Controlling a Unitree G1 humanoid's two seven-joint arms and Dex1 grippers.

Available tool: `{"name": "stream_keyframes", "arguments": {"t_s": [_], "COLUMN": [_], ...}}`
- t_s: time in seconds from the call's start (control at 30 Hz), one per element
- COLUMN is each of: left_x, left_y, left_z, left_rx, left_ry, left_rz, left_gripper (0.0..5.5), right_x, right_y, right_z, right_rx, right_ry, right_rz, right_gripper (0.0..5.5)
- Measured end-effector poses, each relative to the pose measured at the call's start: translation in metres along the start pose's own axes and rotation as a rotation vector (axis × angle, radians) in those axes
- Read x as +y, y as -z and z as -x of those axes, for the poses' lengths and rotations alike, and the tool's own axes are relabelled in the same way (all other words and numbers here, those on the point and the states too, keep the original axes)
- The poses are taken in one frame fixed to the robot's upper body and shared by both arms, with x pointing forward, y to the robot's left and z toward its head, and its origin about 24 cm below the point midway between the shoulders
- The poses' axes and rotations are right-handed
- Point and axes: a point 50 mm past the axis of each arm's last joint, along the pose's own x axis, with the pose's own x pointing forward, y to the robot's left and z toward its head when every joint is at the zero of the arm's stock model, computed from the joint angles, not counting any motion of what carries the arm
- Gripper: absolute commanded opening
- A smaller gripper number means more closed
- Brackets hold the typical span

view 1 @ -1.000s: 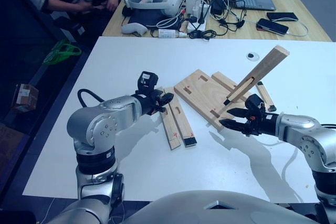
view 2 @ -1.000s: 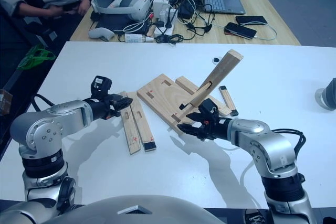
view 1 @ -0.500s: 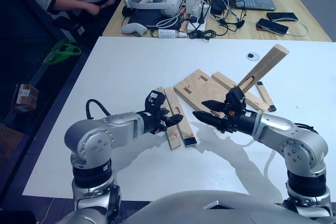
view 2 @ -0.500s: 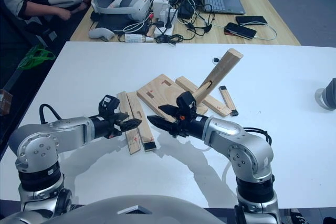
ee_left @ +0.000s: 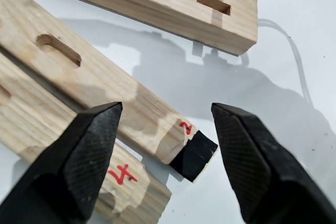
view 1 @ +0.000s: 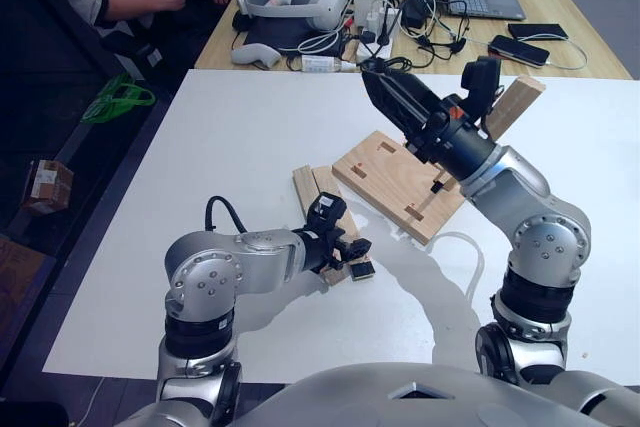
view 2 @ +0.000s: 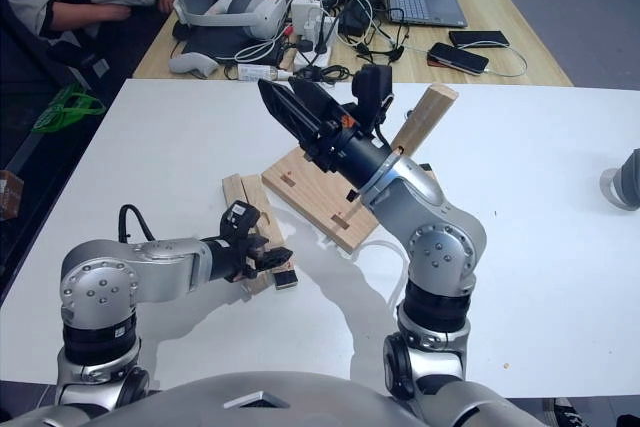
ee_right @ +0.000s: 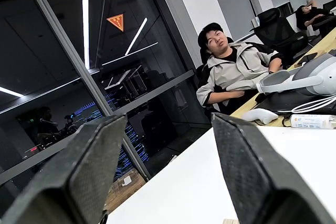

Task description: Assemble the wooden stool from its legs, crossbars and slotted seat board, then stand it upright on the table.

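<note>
The left gripper (ee_left: 165, 115) is hanging low over the table (view 1: 250, 127) with its fingers spread wide, straddling the near end of one leg (ee_left: 105, 85). Up close, the wrist view is showing a red "2" beside that leg's black cap (ee_left: 194, 153) and a red "4" on the second leg (ee_left: 31, 124) lying against it. Whether the pads are touching wood, I cannot tell. The seat board (view 1: 395, 182) is lying flat just beyond, and a red mark by its slot is perhaps a "2". From the head view, a third leg (view 1: 515, 107) is leaning tilted behind the right arm. The right gripper (view 1: 385, 92) is held high above the board, fingers apart and holding nothing. A second ago it was sitting low at the board's near edge, and the left gripper was at the legs' far ends.
</note>
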Motion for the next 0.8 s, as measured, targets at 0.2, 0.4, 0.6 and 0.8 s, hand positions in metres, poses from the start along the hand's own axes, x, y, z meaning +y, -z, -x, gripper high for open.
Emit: {"name": "stream_keyframes", "arguments": {"t_s": [0.2,0.4,0.6,0.8], "left_x": [-0.007,-0.009,0.011,0.035], "left_y": [0.008,0.011,0.010,-0.007], "left_z": [-0.003,-0.006,0.005,0.021], "left_rx": [0.072,0.122,0.172,0.143], "left_ry": [0.017,-0.023,-0.105,-0.179], "left_rz": [-0.075,-0.194,-0.265,-0.274], "left_gripper": [3.15,3.15,3.15,3.15], "right_x": [-0.003,-0.004,-0.007,-0.011], "right_y": [-0.002,-0.007,-0.009,-0.007], "right_z": [-0.007,-0.011,-0.010,-0.011], "right_rx": [-0.027,-0.050,-0.057,-0.050], "right_ry": [0.012,0.022,0.038,0.071], "right_rz": [-0.004,0.012,0.020,0.027], "right_gripper": [3.03,3.03,3.03,3.03]}}
